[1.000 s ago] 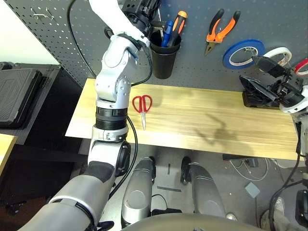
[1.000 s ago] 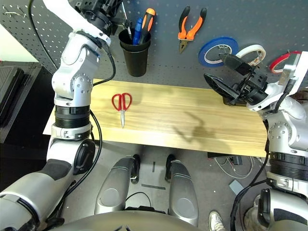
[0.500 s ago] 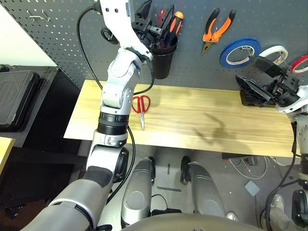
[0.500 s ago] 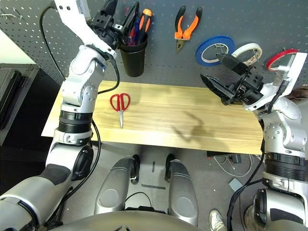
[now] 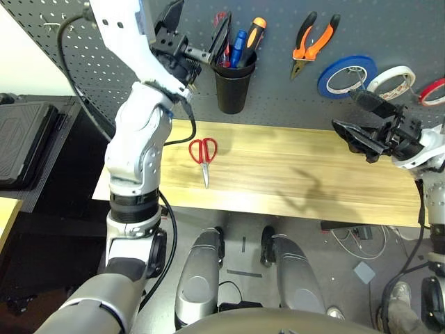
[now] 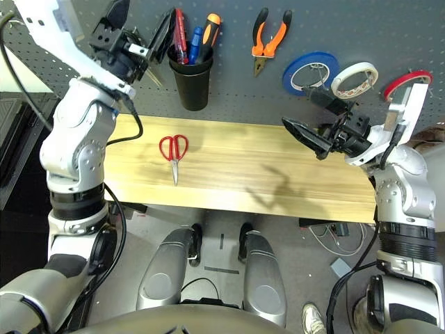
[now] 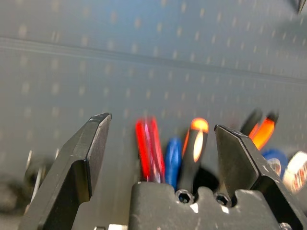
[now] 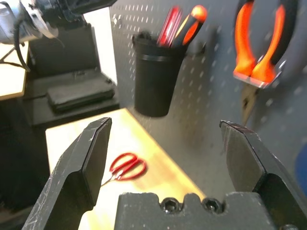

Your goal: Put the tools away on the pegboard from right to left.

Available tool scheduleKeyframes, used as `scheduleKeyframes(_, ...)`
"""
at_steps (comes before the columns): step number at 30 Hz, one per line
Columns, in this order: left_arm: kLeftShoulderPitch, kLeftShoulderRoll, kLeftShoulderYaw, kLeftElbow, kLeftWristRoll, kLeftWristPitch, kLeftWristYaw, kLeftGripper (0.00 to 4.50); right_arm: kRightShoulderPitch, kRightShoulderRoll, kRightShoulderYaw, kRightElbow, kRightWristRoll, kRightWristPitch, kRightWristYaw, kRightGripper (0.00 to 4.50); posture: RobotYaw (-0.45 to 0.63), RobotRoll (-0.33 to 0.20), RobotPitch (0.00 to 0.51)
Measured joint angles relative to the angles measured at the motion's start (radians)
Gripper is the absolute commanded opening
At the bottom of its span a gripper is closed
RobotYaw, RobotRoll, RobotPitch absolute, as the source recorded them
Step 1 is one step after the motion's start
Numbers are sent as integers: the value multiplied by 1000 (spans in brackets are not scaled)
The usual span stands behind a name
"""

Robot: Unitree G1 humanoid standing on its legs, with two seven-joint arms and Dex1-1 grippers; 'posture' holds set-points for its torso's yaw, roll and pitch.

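The red-handled scissors (image 5: 204, 151) lie flat on the left half of the wooden table (image 5: 299, 177). On the pegboard (image 5: 285, 104) the red-handled screwdriver (image 6: 180, 31) stands in the black cup (image 5: 233, 83). The orange pliers (image 5: 314, 43) hang to its right, and the red tape ring (image 6: 403, 80) hangs at the far right. My left gripper (image 6: 142, 28) is open and holds nothing, raised just left of the cup. My right gripper (image 6: 297, 110) is open with nothing in it, hovering over the table's right part below the tape rolls.
A blue-handled and an orange-and-black screwdriver (image 5: 256, 31) share the cup. A blue tape roll (image 5: 350, 75) and a white one (image 5: 394, 78) hang between the pliers and the red ring. Bare hooks (image 5: 59, 26) sit at the pegboard's upper left. A black case (image 5: 24, 139) lies left of the table.
My left gripper has opened and drawn back to the left from the cup, leaving the red screwdriver standing in it. My right gripper has shifted slightly leftward over the table.
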Motion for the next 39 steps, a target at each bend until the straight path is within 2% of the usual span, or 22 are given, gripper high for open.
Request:
scheduleKeyframes(2, 116, 3, -13, -55, -1, 48, 8, 4483, 27, 1, 35, 17, -57, -25, -4, 4500, 257, 0, 248)
scheduleKeyframes(4, 181, 6, -29, -57, 4, 80, 17, 4483, 34, 10, 76, 32, -111, -41, -17, 4500, 264, 0, 253)
scheduleKeyframes(8, 244, 10, -69, -54, 40, 123, 49, 4483, 34, 35, 149, 38, -218, -59, -90, 4500, 267, 0, 256)
scheduleKeyframes(13, 301, 5, -110, 51, 112, 158, 101, 4483, 27, 89, 248, 79, -356, -59, -214, 4500, 271, 0, 266)
scheduleKeyframes(19, 299, -62, -120, 254, 172, 93, 146, 4483, -32, 143, 332, 202, -503, -90, -345, 4500, 272, 0, 284)
scheduleKeyframes(25, 255, -85, -92, 495, 210, -12, 170, 4483, -56, 162, 384, 283, -609, -133, -417, 4500, 266, 0, 297)
scheduleKeyframes(32, 143, -86, -49, 775, 249, -117, 218, 4483, -52, 206, 425, 273, -653, -122, -461, 4500, 251, 0, 306)
scheduleKeyframes(39, 27, -99, -39, 1032, 271, -205, 240, 4483, -50, 227, 456, 155, -660, -37, -487, 4500, 230, 0, 309)
